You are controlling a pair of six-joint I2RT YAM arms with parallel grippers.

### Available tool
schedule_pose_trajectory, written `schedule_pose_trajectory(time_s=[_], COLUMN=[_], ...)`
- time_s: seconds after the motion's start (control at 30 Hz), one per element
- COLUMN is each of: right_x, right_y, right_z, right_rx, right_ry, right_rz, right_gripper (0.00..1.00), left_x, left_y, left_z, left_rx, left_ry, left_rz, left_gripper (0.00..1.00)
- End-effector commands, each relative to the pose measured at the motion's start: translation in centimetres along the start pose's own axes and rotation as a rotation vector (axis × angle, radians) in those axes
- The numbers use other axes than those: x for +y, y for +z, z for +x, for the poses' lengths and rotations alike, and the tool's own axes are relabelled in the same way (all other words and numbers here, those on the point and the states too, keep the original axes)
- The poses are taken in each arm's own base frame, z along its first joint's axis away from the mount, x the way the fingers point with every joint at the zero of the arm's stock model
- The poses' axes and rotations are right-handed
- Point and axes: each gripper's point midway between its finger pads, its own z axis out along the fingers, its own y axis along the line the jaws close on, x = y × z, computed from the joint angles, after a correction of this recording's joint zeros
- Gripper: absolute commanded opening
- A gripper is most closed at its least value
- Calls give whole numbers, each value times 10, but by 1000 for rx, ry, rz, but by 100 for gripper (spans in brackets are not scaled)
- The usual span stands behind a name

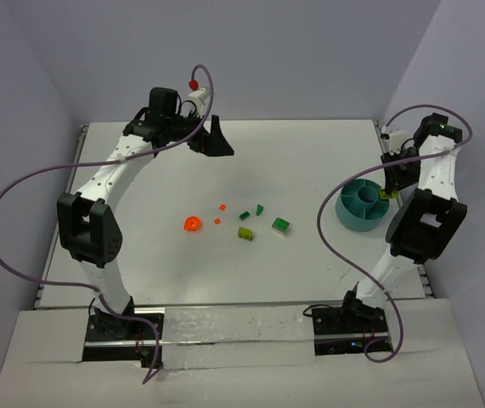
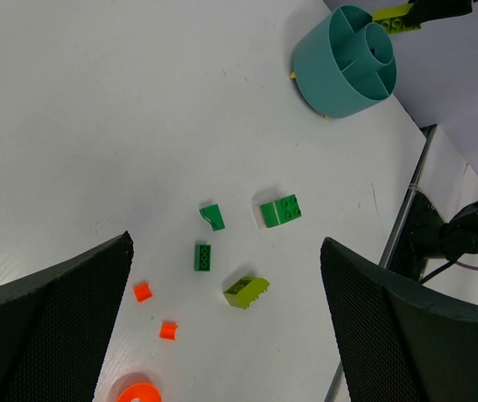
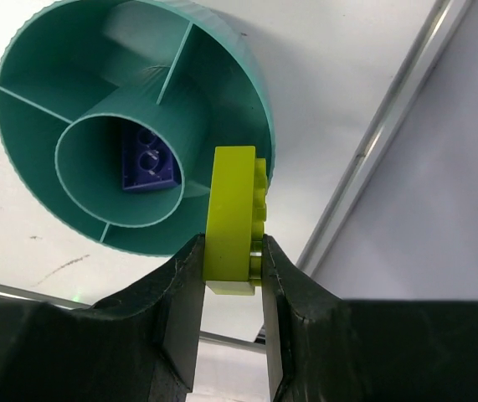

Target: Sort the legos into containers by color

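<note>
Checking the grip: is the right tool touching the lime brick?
Touching. The right wrist view shows both fingers of the right tool pressed against opposite faces of the lime brick.

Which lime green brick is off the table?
The lime brick pinched in the right claw at the teal bowl rim; the other lime brick lies on the table.

A matte white rectangular tabletop [image 1: 310, 153] is lying under soft, even light and is carrying only faint shadows. Plain pale lilac-grey walls are enclosing it. The back wall [image 1: 250, 51] is running along its far edge, while the left wall [image 1: 13, 110] and the right wall [image 1: 480, 76] are rising at its sides. A silver metal rail [image 3: 374, 142] is lining its right edge.
</note>
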Motion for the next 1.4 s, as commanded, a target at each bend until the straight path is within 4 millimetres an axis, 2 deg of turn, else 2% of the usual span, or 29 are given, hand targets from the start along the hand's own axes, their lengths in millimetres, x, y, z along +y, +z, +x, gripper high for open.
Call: schedule_pose_trajectory(time_s=[0.0,0.1,0.17,0.3,0.33,0.37,0.47,0.57,0.63,0.67,0.73,0.77,0.87,0.9,0.97,1.0,1.1,1.17,1.3,1.37], right_x=[-2,-1,0,0,2,3,9,15,21,32,58,72,139,160,227,247,324,355,410,421], right_y=[0,1,1,1,1,0,-7,-25,-45,-61,-81,-83,-86,-75,-63,-55,-14,4,24,40], right_z=[-5,-12,-13,-14,-16,-17,-24,-38,-55,-69,-83,-86,-102,-98,-103,-101,-82,-80,-64,-59], right_rx=[-4,-2,-2,-5,-11,-14,-37,-101,-167,-222,-280,-287,-330,-307,-315,-306,-243,-222,-162,-128], right_ry=[-8,-21,-21,-26,-23,-22,-27,-32,-39,-56,-85,-104,-240,-261,-368,-390,-496,-538,-620,-640], right_rz=[-2,-10,-11,-4,-9,-13,-15,-4,9,2,-22,-36,-82,-108,-182,-209,-297,-325,-364,-351], right_gripper=[2,16,39,61,69,73,75,75,74,75,75,74,73,72,70,69,67,65,63,62], left_x=[-12,-10,-8,-7,-7,-7,-6,-7,-7,-6,-7,-4,4,11,22,26,37,41,53,57], left_y=[-2,-2,-1,-1,-1,-1,-1,-4,-6,-8,-13,-16,-28,-32,-45,-49,-71,-81,-95,-98], left_z=[-14,-12,-10,-6,-5,-6,-5,-6,-7,-6,-8,-8,-9,-6,-6,-5,-13,-18,-21,-22], left_rx=[-23,-17,-12,-5,-3,-4,-5,-13,-28,-39,-59,-67,-93,-97,-125,-133,-186,-203,-213,-218], left_ry=[50,54,55,55,53,56,55,56,60,54,39,27,-14,-31,-64,-77,-84,-83,-81,-86], left_rz=[30,23,19,17,20,19,12,5,-2,-5,-4,-6,-14,-26,-54,-62,-103,-123,-174,-182], left_gripper=[99,99,99,99,99,99,99,99,99,99,99,99,99,99,99,99,99,99,99,99])
